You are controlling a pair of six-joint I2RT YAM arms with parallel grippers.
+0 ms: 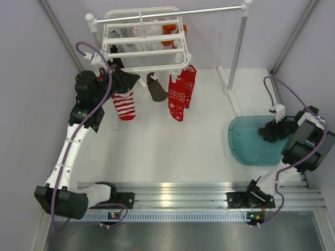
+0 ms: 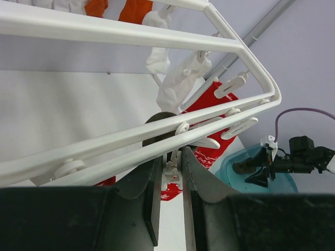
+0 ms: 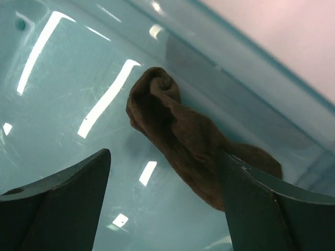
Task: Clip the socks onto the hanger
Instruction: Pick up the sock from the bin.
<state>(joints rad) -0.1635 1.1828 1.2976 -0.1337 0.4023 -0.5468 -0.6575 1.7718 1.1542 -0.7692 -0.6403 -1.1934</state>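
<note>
The white hanger (image 1: 146,39) hangs from the rail at the back. Two red snowflake socks (image 1: 180,94) and a dark brown sock (image 1: 156,89) hang from its front clips. My left gripper (image 1: 116,73) is at the hanger's front left corner. In the left wrist view it (image 2: 171,162) is shut on a dangling white clip (image 2: 173,171) under the frame's bars. My right gripper (image 1: 268,132) is low in the teal tray (image 1: 241,146). It (image 3: 163,152) is open around another dark brown sock (image 3: 183,136), which lies on the tray floor against the right finger (image 3: 251,198).
A red-and-white striped sock (image 1: 124,104) hangs beside my left gripper. An orange sock (image 1: 168,31) hangs at the hanger's back. The grey rail (image 1: 178,13) rests on white posts (image 1: 238,47). Grey walls close in on both sides.
</note>
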